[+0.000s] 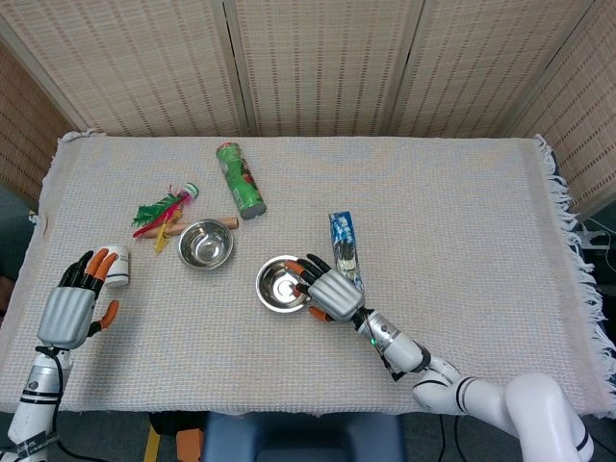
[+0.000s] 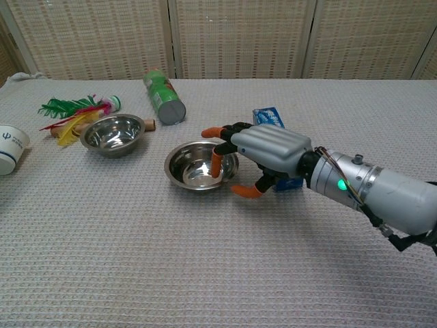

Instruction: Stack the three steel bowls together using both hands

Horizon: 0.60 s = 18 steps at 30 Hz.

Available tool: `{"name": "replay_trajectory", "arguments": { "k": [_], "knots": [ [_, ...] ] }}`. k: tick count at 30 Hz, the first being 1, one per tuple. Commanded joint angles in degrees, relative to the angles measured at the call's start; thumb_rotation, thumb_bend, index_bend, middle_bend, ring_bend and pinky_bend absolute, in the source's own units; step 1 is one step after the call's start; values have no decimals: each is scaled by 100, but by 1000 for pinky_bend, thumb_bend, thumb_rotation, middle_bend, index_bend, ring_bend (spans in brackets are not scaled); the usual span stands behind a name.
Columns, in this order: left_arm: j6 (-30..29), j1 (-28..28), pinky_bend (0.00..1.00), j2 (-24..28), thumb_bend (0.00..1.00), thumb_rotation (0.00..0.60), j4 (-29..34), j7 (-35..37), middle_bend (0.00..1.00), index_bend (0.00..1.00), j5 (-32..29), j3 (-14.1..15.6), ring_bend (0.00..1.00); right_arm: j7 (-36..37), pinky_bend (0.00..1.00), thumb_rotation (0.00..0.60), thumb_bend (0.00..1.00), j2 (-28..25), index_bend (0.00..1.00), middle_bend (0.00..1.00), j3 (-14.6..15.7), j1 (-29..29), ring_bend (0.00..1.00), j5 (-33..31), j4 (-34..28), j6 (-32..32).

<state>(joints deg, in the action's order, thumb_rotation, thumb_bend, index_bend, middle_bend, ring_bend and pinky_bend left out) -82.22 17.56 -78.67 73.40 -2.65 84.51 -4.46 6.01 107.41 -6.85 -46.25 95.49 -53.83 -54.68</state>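
Two steel bowls show. The smaller one (image 1: pixel 205 244) (image 2: pixel 113 134) sits left of centre, and the other bowl (image 1: pixel 284 284) (image 2: pixel 198 166) stands mid-table. My right hand (image 1: pixel 327 289) (image 2: pixel 263 154) hovers at this bowl's right rim, fingers spread. One finger (image 2: pixel 216 164) dips inside the rim while the thumb stays outside near the front. I see no firm grip on the rim. My left hand (image 1: pixel 69 310) is at the near left edge, fingers apart, holding nothing, just short of a white cup (image 1: pixel 115 266). It does not show in the chest view.
A blue box (image 1: pixel 345 252) (image 2: pixel 268 116) lies right behind my right hand. A green can (image 1: pixel 240 179) (image 2: pixel 164 96) lies on its side at the back. Coloured feathers (image 1: pixel 159 210) (image 2: pixel 72 109) lie by the smaller bowl. The white cup (image 2: pixel 11 147) lies on its side at the far left.
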Motion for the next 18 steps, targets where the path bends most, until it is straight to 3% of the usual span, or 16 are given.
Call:
{"name": "replay_trajectory", "arguments": {
  "k": [1,10,18],
  "knots": [
    [-11,-18,163,23,406,600,16,13,13,0,-4,-10,0,66,0,600,349,193,492,0,15,-88,0,-39,219,-73],
    [-98,-130,163,69,404,600,8,115,13,0,3,-17,0,97,0,600,388,557,634,42,-69,-229,0,-239,696,-192],
    [-204,-239,163,144,406,600,38,202,13,0,6,-31,0,143,0,600,390,759,657,67,-339,-450,0,-369,880,-504]
  ]
}}
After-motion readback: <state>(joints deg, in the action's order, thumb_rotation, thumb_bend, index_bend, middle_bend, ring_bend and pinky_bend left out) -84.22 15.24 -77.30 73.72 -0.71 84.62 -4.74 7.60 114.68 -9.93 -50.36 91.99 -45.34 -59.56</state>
